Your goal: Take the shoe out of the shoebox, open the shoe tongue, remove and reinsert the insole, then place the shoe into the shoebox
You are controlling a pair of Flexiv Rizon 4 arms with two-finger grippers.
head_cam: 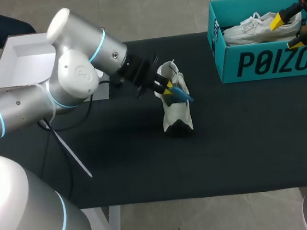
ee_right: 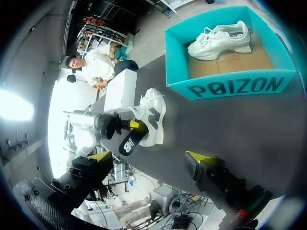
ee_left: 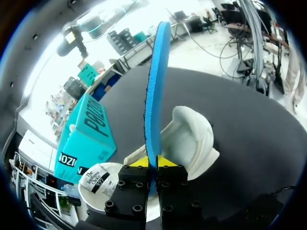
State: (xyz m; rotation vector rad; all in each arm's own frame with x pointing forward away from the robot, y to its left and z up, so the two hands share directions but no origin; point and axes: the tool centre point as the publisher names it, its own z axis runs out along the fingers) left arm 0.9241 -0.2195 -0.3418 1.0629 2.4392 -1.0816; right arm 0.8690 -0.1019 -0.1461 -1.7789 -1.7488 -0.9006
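Far out to the side of my left hand, a white box (head_cam: 20,62) sits on the bench (head_cam: 148,165).

Left hand (ee_left: 153,163): clenched on the blue insole (ee_left: 155,86), yellow tips pinching its near end from both sides. The insole runs straight out ahead of the fingers, standing on edge.

White shoe (ee_left: 191,139): on the bench just under and ahead of that hand, its opening turned toward the fingers. It touches the insole's near end. I cannot tell whether any of the insole is still inside.

Teal shoebox (head_cam: 269,61): well apart from the left hand, near the back of the bench and under my right hand. A second white shoe (head_cam: 258,28) lies inside.

Right hand (head_cam: 294,27): released, fingers spread wide and grasping nothing, hanging above the shoebox's open top.
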